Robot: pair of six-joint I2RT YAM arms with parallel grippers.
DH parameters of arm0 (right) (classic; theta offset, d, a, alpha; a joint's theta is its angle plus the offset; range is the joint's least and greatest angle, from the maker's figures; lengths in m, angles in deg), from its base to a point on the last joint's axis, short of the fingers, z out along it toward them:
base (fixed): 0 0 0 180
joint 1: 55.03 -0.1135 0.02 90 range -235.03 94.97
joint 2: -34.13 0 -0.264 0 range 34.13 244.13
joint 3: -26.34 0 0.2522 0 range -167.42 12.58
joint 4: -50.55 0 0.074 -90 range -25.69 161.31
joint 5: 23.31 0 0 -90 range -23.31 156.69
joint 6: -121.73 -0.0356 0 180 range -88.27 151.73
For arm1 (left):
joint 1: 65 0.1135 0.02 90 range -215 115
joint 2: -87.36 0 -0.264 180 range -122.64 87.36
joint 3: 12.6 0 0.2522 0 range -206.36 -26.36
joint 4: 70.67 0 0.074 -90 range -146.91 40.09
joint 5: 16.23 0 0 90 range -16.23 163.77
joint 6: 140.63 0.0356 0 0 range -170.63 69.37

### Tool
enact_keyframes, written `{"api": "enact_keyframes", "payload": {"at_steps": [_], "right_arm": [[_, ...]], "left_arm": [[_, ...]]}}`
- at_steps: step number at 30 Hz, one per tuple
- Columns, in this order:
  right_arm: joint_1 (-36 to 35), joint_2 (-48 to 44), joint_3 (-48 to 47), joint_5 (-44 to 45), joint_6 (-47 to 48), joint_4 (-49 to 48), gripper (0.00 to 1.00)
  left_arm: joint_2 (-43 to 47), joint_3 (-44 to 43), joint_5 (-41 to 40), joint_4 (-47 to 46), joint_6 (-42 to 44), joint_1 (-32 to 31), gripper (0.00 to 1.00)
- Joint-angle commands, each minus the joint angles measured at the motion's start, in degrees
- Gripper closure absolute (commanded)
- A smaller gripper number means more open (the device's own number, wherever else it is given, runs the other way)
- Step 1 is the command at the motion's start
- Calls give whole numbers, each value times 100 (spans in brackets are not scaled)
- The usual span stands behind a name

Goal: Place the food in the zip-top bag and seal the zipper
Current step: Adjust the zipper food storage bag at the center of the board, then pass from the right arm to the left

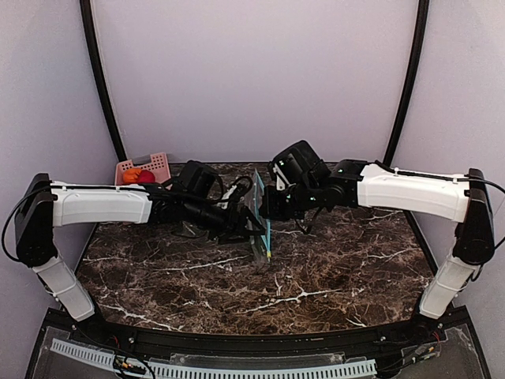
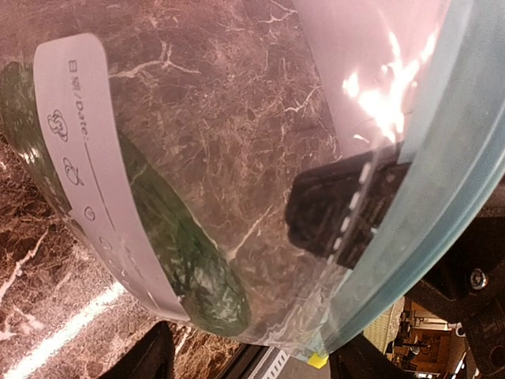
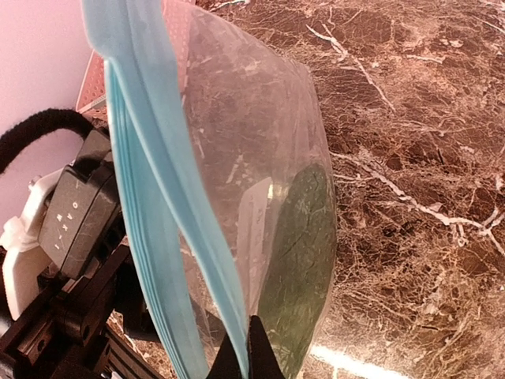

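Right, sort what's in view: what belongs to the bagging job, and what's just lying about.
For the job:
zip-top bag
teal zipper
green cucumber-like item, already inside the bag

Lying about:
red fruit and orange fruit, both in the basket
pink basket
marble table

Surface finishes from my cams:
Zip-top bag (image 3: 237, 134): thin clear plastic film, glossy, creased, catching glare. Zipper (image 3: 154, 158): smooth teal plastic, semi-translucent. Label (image 2: 95, 158): white, matt. Dark green piece (image 2: 193, 264) inside: mottled, slight sheen. Tabletop (image 1: 331, 272): brown marble-look, polished. Basket (image 1: 160, 164): pink plastic. My arm shells (image 1: 102, 204): smooth white plastic.
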Motion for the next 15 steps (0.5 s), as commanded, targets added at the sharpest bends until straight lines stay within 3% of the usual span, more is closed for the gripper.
{"api": "enact_keyframes", "payload": {"at_steps": [1,6,10,15], "right_arm": [[-27,-84,-92,160,-65,-134,100],[-44,-17,-110,181,-51,-97,100],[-46,-7,-129,281,-21,57,100],[-45,-34,6,346,-27,333,100]], "left_arm": [[-101,-128,-120,-146,-127,-45,35],[-164,-156,-185,-421,-269,-41,46],[-183,-159,-242,-519,-337,-46,73],[-120,-132,-262,-523,-278,-45,90]]}}
